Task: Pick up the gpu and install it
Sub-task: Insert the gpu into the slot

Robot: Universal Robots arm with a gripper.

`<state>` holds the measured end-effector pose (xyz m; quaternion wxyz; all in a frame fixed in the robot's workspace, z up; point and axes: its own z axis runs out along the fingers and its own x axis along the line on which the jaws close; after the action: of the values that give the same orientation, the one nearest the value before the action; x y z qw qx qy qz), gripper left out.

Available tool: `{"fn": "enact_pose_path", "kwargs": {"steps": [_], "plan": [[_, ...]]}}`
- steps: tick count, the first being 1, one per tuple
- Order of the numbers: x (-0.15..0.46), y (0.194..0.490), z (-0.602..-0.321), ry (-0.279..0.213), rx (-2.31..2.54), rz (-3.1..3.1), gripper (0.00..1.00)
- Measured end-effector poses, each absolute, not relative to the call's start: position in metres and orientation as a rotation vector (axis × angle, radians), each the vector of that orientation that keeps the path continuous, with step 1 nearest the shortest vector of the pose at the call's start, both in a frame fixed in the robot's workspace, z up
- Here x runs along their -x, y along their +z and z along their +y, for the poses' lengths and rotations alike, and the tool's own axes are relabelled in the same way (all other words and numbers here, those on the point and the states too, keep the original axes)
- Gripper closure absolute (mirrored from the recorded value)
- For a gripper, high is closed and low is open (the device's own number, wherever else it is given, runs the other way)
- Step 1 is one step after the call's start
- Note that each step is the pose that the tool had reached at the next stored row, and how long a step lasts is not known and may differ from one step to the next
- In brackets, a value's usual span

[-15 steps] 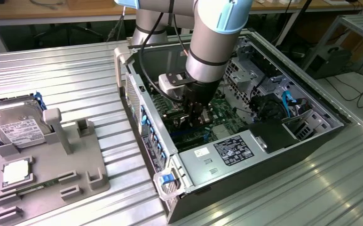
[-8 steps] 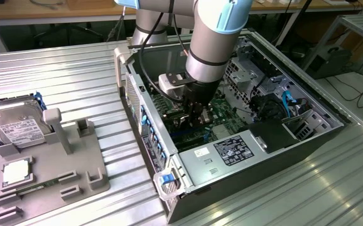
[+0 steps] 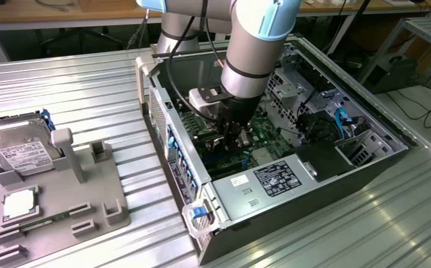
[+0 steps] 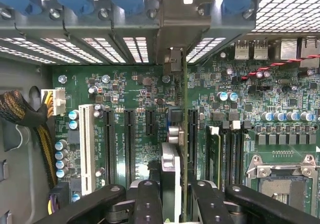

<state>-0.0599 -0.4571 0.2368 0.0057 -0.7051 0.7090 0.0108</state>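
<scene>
My gripper is down inside the open computer case, above the green motherboard. In the wrist view the gpu stands edge-on between the black fingers, and the gripper is shut on it. Its silver bracket reaches the rear slot openings of the case. The card's lower edge runs along a black expansion slot on the motherboard; whether it is seated I cannot tell.
Other black slots and a white slot lie beside the card, memory sticks and the CPU socket on its other side. Cables hang nearby. Outside, a grey fixture holds a hard drive.
</scene>
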Motion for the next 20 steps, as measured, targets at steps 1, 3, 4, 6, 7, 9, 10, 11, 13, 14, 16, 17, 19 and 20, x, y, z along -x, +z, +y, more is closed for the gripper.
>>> {"fn": "enact_pose_path", "kwargs": {"steps": [1,3,4,6,7,9,10,11,13,14,16,17,19,20], "plan": [[0.0599,0.2391,-0.4569,0.034,2.207,2.219,0.72],[0.0599,0.2398,-0.4569,0.034,2.207,2.219,0.72],[0.0599,0.2412,-0.4569,0.034,2.207,2.219,0.72],[0.0599,0.2412,-0.4583,0.034,2.207,2.219,0.72],[0.0599,0.2412,-0.4584,0.034,2.207,2.219,0.72],[0.0599,0.2412,-0.4584,0.034,2.207,2.219,0.72],[0.0599,0.2412,-0.4583,0.034,2.207,2.219,0.72],[0.0601,0.2412,-0.4583,0.034,2.207,2.219,0.72],[0.0615,0.2412,-0.4583,0.034,2.207,2.219,0.72],[0.0618,0.2412,-0.4583,0.034,2.207,2.219,0.72],[0.062,0.2412,-0.4584,0.034,2.207,2.219,0.72],[0.0621,0.2412,-0.4587,0.034,2.207,2.219,0.72],[0.062,0.2411,-0.4594,0.034,2.207,2.219,0.72],[0.062,0.2412,-0.4594,0.034,2.207,2.22,0.72]]}}
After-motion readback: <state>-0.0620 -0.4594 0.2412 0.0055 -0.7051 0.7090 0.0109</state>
